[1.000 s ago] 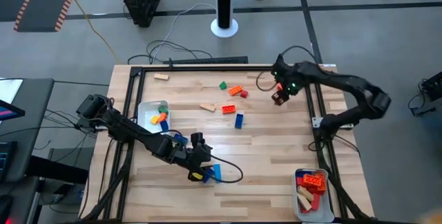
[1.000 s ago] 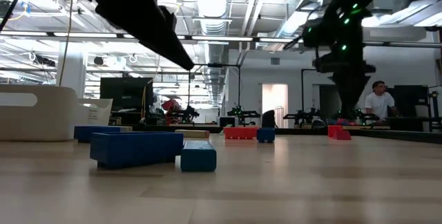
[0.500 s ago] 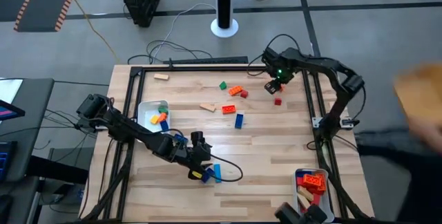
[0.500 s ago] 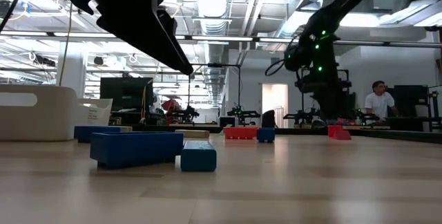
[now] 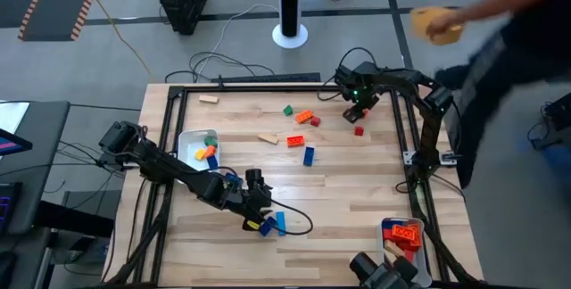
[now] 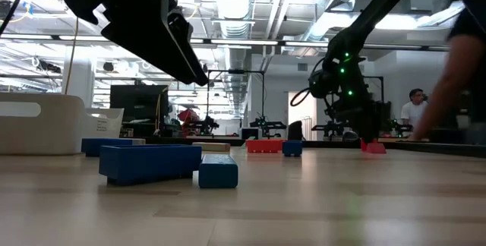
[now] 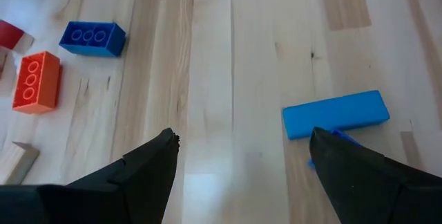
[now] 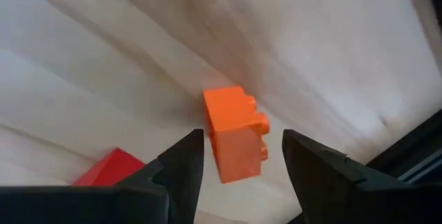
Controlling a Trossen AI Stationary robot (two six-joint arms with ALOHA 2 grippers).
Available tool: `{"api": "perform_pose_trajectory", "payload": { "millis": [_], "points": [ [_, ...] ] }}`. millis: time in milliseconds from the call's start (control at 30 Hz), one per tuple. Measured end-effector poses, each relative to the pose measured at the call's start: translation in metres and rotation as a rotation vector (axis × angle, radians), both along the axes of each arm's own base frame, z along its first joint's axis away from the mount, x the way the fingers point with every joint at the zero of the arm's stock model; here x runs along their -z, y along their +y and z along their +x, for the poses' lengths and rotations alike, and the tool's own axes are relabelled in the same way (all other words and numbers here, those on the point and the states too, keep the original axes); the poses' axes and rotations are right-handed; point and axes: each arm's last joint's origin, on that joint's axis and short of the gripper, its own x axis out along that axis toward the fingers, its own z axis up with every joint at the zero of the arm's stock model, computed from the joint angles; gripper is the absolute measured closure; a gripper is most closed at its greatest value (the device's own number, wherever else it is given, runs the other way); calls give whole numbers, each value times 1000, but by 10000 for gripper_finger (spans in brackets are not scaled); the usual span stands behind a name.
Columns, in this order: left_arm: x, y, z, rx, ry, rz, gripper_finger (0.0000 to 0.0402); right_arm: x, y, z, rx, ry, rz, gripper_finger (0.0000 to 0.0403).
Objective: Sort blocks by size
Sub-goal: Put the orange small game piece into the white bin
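My right gripper (image 5: 355,109) is open at the table's far right, low over a small orange block (image 8: 231,124). Its fingers stand on either side of the block without touching it, and a red block (image 5: 359,131) lies just nearer. My left gripper (image 5: 259,222) is open and empty near the front middle, hovering above the table beside a light blue bar (image 7: 336,115) and a second blue block (image 6: 219,171). More blocks lie in the far middle: green (image 5: 288,110), orange (image 5: 304,117), tan (image 5: 268,137), orange (image 5: 295,141) and blue (image 5: 309,155).
A white tray (image 5: 186,139) at the left holds green, orange, yellow and blue blocks. Another tray (image 5: 385,262) at the front right holds red, orange and tan ones. A tan block (image 5: 208,99) lies at the far left. A person (image 5: 500,48) is beside the table's right side.
My right gripper has gone from above the red block toward the table's far edge and has come down over the orange block. A person has come into view at the right.
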Motion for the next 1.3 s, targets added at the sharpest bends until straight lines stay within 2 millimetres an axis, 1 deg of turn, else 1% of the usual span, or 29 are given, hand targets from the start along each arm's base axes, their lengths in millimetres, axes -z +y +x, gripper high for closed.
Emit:
{"api": "perform_pose_trajectory", "payload": {
  "millis": [100,167,367,467,533,633,733,867,967,1067,1200,1300],
  "points": [
    [0,0,0,-2,-2,8,88,0,-1,0,-23,-2,1,189],
    [0,0,0,-4,-3,11,88,0,0,0,-44,1,7,206],
    [0,0,0,-4,-2,11,88,-1,3,2,-89,27,16,287],
    [0,1,0,-4,2,14,88,-2,7,4,-119,45,37,311],
    [0,1,0,-4,2,14,88,-4,11,6,-138,59,57,313],
    [0,1,0,0,2,19,88,-12,12,10,-142,46,43,303],
    [0,1,0,-1,1,18,88,-24,13,13,-146,20,11,298],
    [0,1,0,-9,2,11,88,-45,16,14,-127,3,-15,304],
    [1,1,-1,-14,8,9,88,-65,29,16,-133,-53,-15,308],
    [1,1,-1,-20,9,16,88,-84,50,26,-186,-187,-7,308],
    [0,2,0,-56,-30,46,88,-106,87,50,-316,-377,-38,309],
    [6,3,1,-60,-91,31,88,-114,122,72,-445,-495,-66,309]
  ]
}}
